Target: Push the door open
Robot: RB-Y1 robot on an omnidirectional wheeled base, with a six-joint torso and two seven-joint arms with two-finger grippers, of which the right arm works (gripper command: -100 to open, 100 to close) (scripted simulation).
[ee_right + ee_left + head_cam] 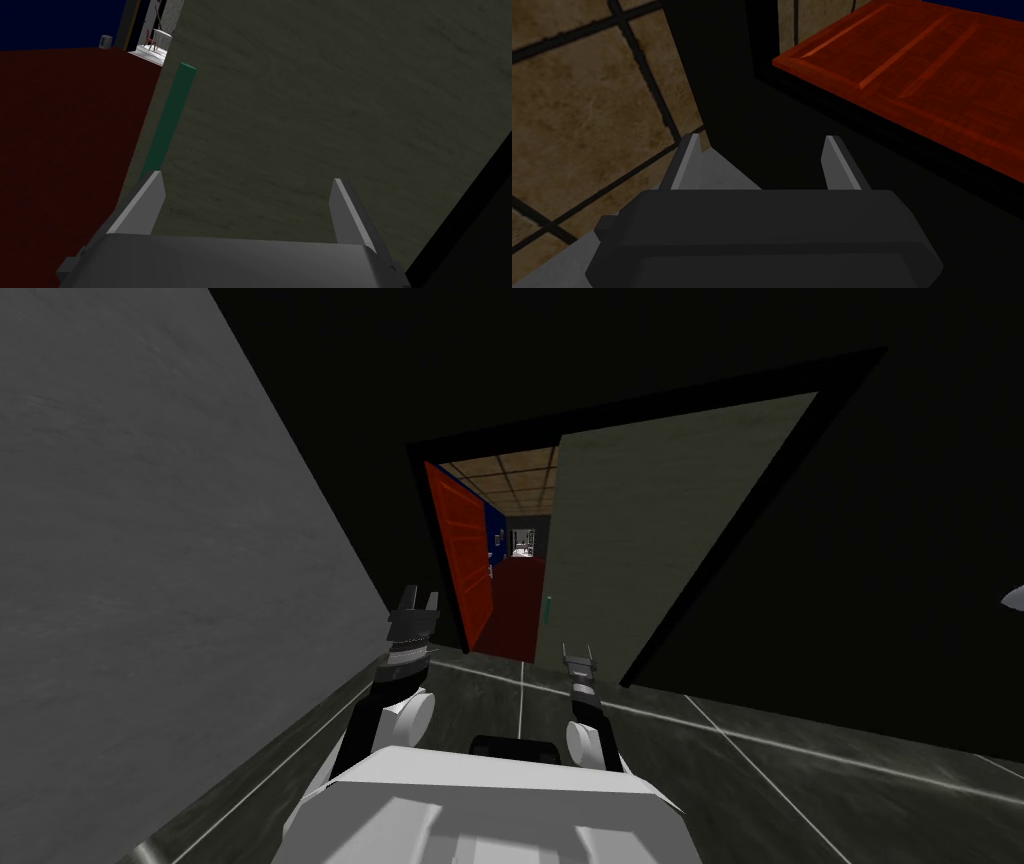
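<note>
Standing ajar in its black frame (700, 400), the pale olive door (650, 538) covers the right part of the opening and leaves a gap at its free edge. A green bar handle (547, 608) runs upright along that edge. The right claw (578, 654) is just in front of the door's face, beside the handle, its fingers spread wide with nothing between them. Whether they touch the door cannot be told. The left claw (420, 600), also wide and empty, is across the gap from the door, before the frame's far post. Through the gap, beyond the door, lies a dark red floor (512, 608). An orange-red panelled door (462, 558) stands open on the gap's far side, with a blue wall (495, 528) behind it. A grey wall (150, 568) runs close by on the left claw's side of the door, and a dark tiled floor (760, 768) lies in front of the door.
</note>
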